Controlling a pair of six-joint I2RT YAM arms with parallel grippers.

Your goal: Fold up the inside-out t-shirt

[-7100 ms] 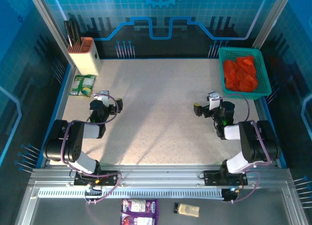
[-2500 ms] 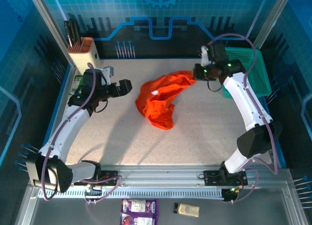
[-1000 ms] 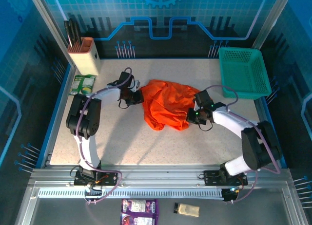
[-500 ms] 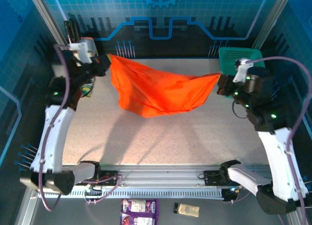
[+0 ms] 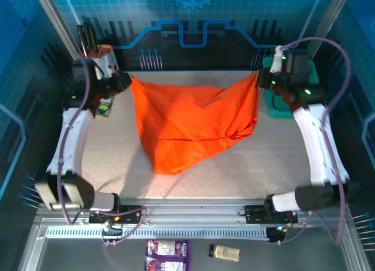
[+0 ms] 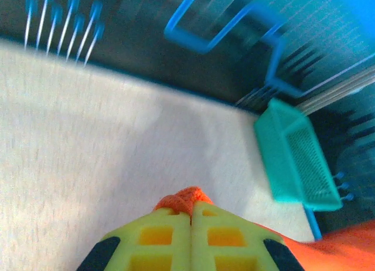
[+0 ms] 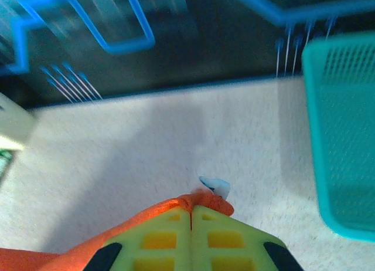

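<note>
The bright orange inside-out t-shirt (image 5: 190, 121) hangs spread between both arms above the table, its lower point drooping toward the front. My left gripper (image 5: 125, 79) is shut on the shirt's upper left corner; a bunch of orange cloth (image 6: 184, 199) pokes out between its yellow fingertips (image 6: 158, 227). My right gripper (image 5: 259, 78) is shut on the upper right corner, where the orange fabric (image 7: 202, 202) and a small white-blue tag (image 7: 215, 186) stick out past the closed fingertips (image 7: 225, 230).
A teal mesh basket (image 5: 312, 71) stands at the back right, partly behind my right arm, also seen as the basket (image 7: 343, 136) and the basket (image 6: 296, 156). A knife block (image 5: 102, 51) and a green packet (image 5: 105, 107) sit at the back left.
The right gripper has carried its corner of the shirt toward the back and slightly inward. The cloth now hangs flatter and longer, its lower tip nearer the front.
</note>
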